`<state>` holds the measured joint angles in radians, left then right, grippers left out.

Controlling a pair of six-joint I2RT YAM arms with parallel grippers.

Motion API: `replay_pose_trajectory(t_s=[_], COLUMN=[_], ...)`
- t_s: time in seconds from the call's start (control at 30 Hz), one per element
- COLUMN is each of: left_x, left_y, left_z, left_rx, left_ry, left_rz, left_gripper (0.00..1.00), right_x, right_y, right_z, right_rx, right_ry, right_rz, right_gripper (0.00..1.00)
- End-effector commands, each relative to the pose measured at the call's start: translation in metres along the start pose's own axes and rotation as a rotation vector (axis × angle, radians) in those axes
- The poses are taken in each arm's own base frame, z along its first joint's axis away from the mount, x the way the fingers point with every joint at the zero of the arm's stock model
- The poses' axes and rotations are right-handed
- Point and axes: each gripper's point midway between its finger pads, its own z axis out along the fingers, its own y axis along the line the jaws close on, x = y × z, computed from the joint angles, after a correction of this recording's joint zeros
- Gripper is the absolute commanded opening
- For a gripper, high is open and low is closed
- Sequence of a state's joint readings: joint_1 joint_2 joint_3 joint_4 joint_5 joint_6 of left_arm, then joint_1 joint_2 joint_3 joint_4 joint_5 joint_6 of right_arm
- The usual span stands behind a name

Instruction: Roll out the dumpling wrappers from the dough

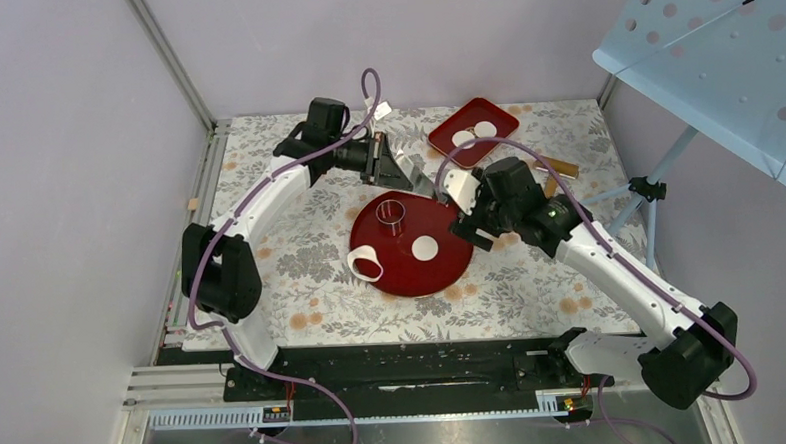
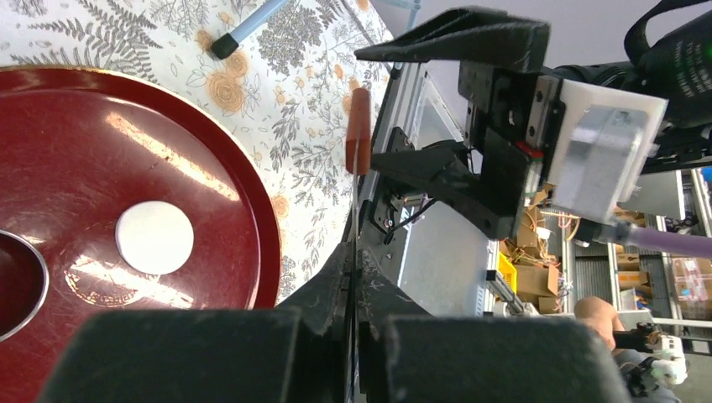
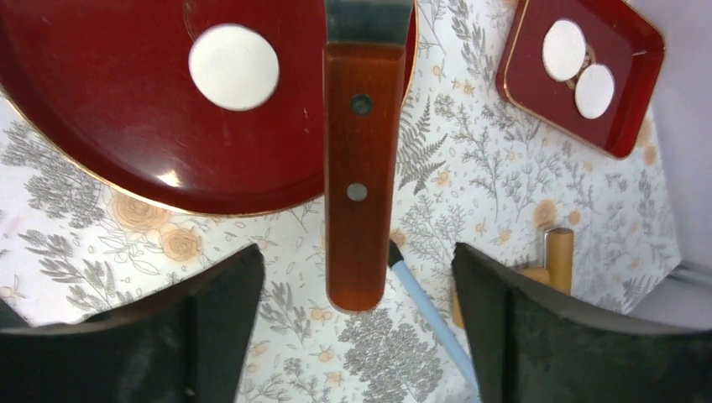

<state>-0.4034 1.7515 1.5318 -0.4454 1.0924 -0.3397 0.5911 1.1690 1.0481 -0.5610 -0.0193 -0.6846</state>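
Above the far edge of the round plate (image 1: 442, 280), a handover of the scraper (image 1: 422, 184) is judged to be the step in hand, probably so that a cut wrapper can be lifted. The scraper is held by the left gripper (image 2: 351, 273), whose fingers (image 2: 323, 298) are pressed together on the thin metal blade (image 3: 369, 18), seen edge-on in the left wrist view. The wooden handle (image 3: 358, 176) is presented to the right gripper (image 3: 357, 256).

For a sound transfer, the right gripper should be centred along the handle and closed squarely on its two sides. The left grip should be released only once the handle is firmly held. The blade should be kept level and clear of the plate.

The right fingers (image 3: 210, 336) are spread wide, one on each side of the handle, with a gap on both sides. Nothing is touched or held by them.

One of the dumpling wrappers (image 1: 425, 248) lies flat on the round plate, apart from the ring cutter (image 1: 392, 212). Two more are placed, touching each other, in the rectangular tray (image 3: 625, 50) at the far right. The dough (image 1: 364, 263), a scrap with a round hole, lies at the plate's near-left rim.
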Motion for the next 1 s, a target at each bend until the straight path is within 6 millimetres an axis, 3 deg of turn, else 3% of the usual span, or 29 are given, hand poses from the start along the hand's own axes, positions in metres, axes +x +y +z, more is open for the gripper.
replay_pose_trajectory(t_s=[0.0, 0.1, 0.2, 0.3, 0.4, 0.5, 0.6, 0.97], left_x=[-0.040, -0.062, -0.078, -0.082, -0.075, -0.071, -0.069, -0.058], left_y=[-0.042, -0.061, -0.078, -0.095, -0.085, -0.063, -0.046, -0.021], left_z=[-0.021, -0.040, -0.062, -0.079, -0.082, -0.082, -0.082, -0.081], left_rx=[0.084, 0.146, 0.226, 0.321, 0.384, 0.390, 0.377, 0.334], left_ry=[-0.079, -0.155, -0.250, -0.324, -0.358, -0.408, -0.461, -0.664], left_rz=[0.152, 0.165, 0.131, 0.156, 0.081, -0.004, -0.037, -0.085], left_gripper=[0.00, 0.00, 0.00, 0.00, 0.00, 0.00, 0.00, 0.00], right_x=[-0.048, -0.075, -0.101, -0.119, -0.135, -0.155, -0.160, -0.151], right_y=[-0.004, -0.012, -0.036, -0.062, -0.076, -0.085, -0.088, -0.104], right_z=[-0.025, -0.046, -0.067, -0.078, -0.086, -0.100, -0.096, -0.053], right_rx=[-0.068, -0.148, -0.197, -0.191, -0.230, -0.322, -0.390, -0.483], right_ry=[-0.161, -0.284, -0.416, -0.547, -0.683, -0.838, -0.911, -1.055], right_rz=[0.118, 0.270, 0.463, 0.624, 0.758, 0.879, 0.981, 1.245], right_gripper=[0.98, 0.99, 1.00, 1.00, 1.00, 1.00, 1.00, 1.00])
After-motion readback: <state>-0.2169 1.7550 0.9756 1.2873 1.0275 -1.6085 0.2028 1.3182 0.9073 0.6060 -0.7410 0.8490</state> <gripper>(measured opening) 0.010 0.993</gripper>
